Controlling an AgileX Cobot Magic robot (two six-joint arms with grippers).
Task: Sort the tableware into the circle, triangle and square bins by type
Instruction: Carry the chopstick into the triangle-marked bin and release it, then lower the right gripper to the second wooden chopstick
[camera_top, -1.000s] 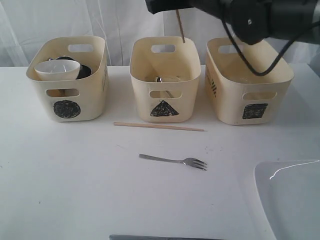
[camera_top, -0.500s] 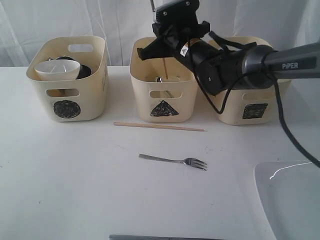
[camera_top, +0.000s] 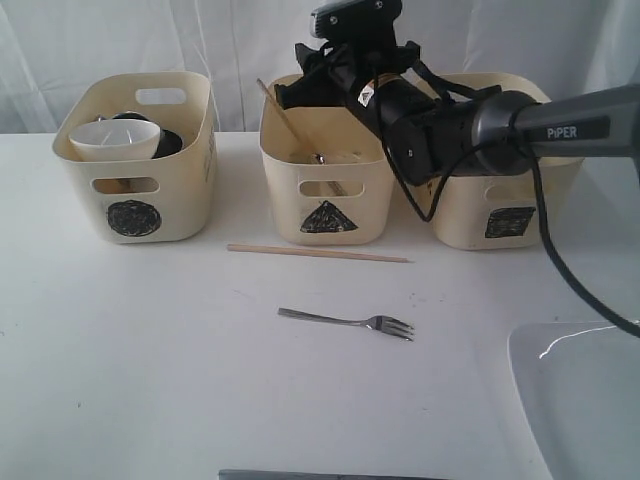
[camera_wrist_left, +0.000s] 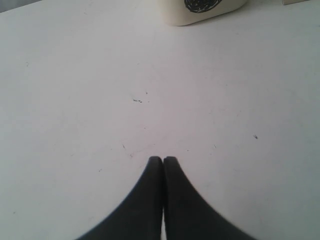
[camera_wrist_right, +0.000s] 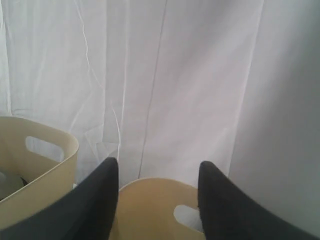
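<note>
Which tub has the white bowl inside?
The circle tub, leftmost in the exterior view, holds the white bowl. The triangle tub holds a leaning chopstick; the square tub shows no bowl.

Three cream tubs stand in a row. The circle bin (camera_top: 185, 190), left, holds a white bowl (camera_top: 112, 139). The triangle bin (camera_top: 370, 200), middle, has one chopstick (camera_top: 283, 118) leaning inside. The square bin (camera_top: 460, 215) is on the right. In front lie the other chopstick (camera_top: 318, 253), then a steel fork (camera_top: 348, 321). The grey tray (camera_top: 585, 400) sits nearest, far right.

Right arm (camera_top: 450, 125) blocks triangle bin (camera_top: 290, 170) mouth; fork (camera_top: 347, 322), chopstick (camera_top: 317, 253) litter table (camera_top: 140, 360); rest apparently open.
</note>
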